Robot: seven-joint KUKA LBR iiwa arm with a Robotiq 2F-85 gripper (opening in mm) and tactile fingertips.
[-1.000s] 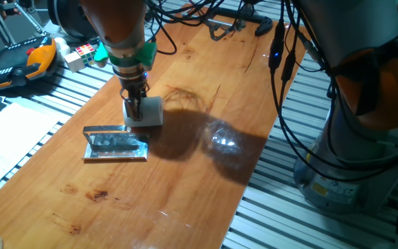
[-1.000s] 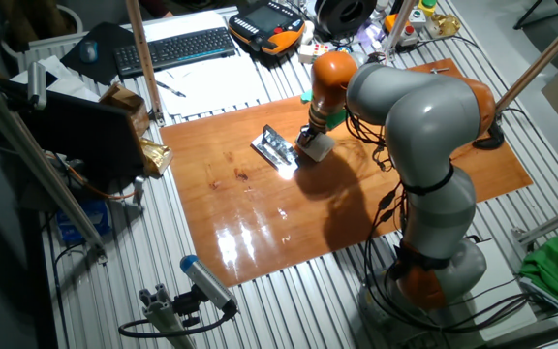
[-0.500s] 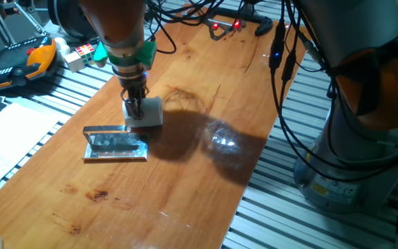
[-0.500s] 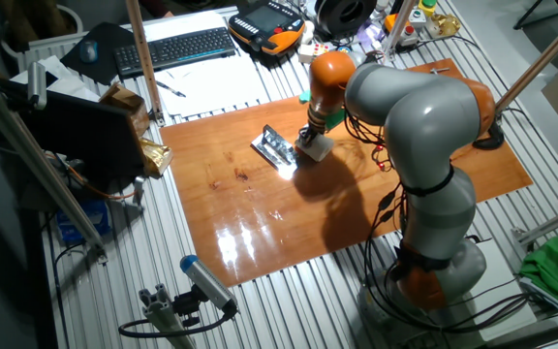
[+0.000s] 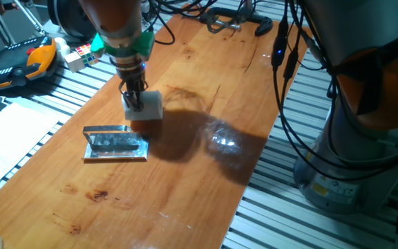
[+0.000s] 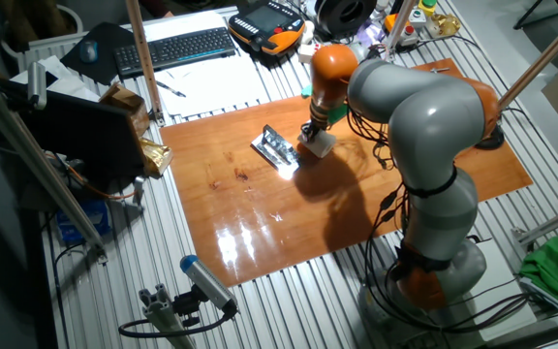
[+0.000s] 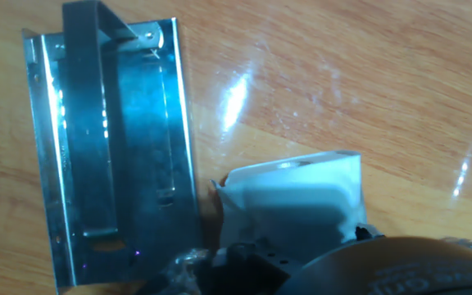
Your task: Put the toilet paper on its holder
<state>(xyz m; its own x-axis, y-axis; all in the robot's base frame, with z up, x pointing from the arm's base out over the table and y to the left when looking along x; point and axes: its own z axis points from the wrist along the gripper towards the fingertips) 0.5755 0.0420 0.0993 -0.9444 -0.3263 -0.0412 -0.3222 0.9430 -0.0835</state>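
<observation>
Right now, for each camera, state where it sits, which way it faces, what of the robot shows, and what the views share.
One fixed view: above the table's end, looking along the wooden table; shows the gripper on the toilet paper, beside the holder.
The other fixed view: high, looking down from the table's long side; shows the whole grey arm.
Hand view: on the hand, looking down; a dark gripper part fills the bottom edge.
Shared: all show toilet paper and holder.

Arm vertical, fingers clamped on toilet paper.
</observation>
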